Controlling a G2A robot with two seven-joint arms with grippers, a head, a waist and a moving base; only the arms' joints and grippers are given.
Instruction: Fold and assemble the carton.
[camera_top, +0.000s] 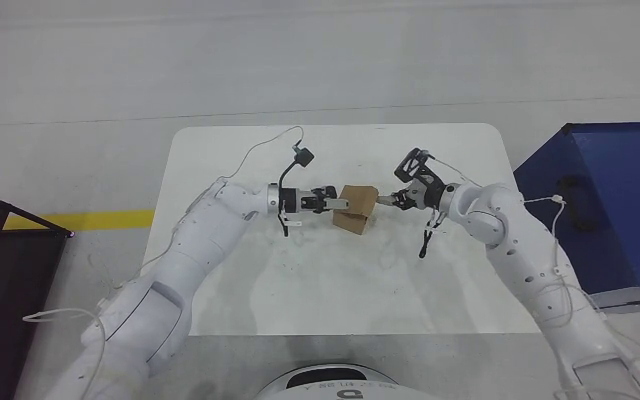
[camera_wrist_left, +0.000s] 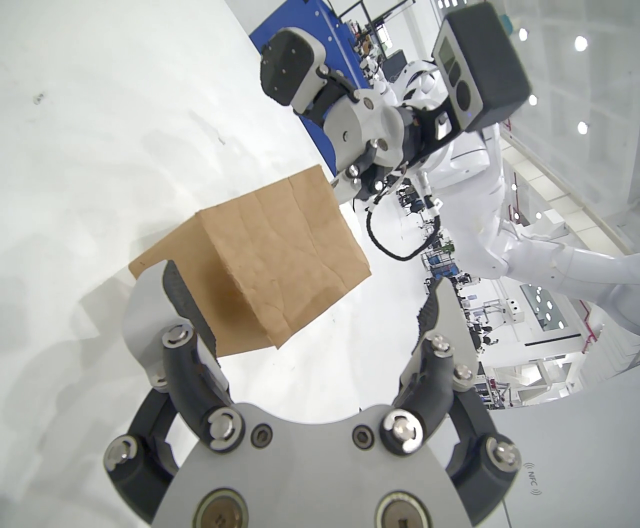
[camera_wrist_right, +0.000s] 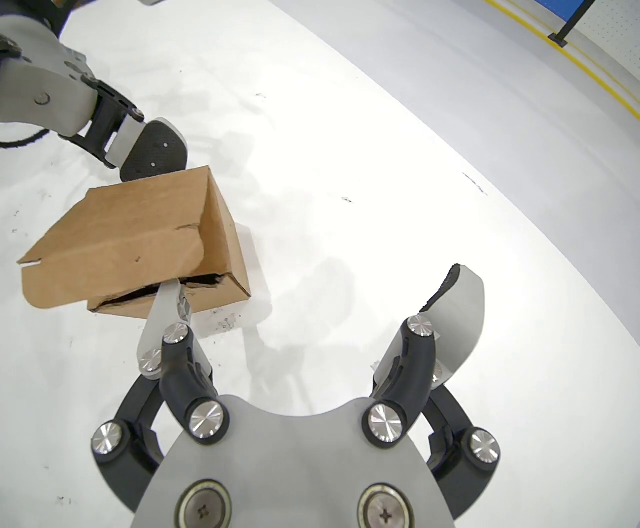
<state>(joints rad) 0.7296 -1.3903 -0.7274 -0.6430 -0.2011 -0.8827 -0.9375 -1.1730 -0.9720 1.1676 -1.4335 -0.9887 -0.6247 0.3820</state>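
The brown carton (camera_top: 355, 208) sits partly folded near the middle of the white table (camera_top: 300, 280), tilted, with one flap loose. My left gripper (camera_top: 333, 203) stands open beside it. In the left wrist view the carton (camera_wrist_left: 280, 250) lies between the spread fingers of this gripper (camera_wrist_left: 302, 280), one pad (camera_wrist_left: 175, 295) against its side. My right gripper (camera_top: 387, 200) is open on the opposite side. In the right wrist view the gripper (camera_wrist_right: 315, 295) has one fingertip (camera_wrist_right: 167, 300) in the dark slit under a flap of the carton (camera_wrist_right: 130, 240). The left arm's pad (camera_wrist_right: 152, 150) touches the carton's far edge.
A blue bin (camera_top: 590, 200) stands off the table's right side. A dark frame (camera_top: 20, 230) is on the floor at the left, by a yellow line. Bare table surface lies in front of the carton, toward the robot.
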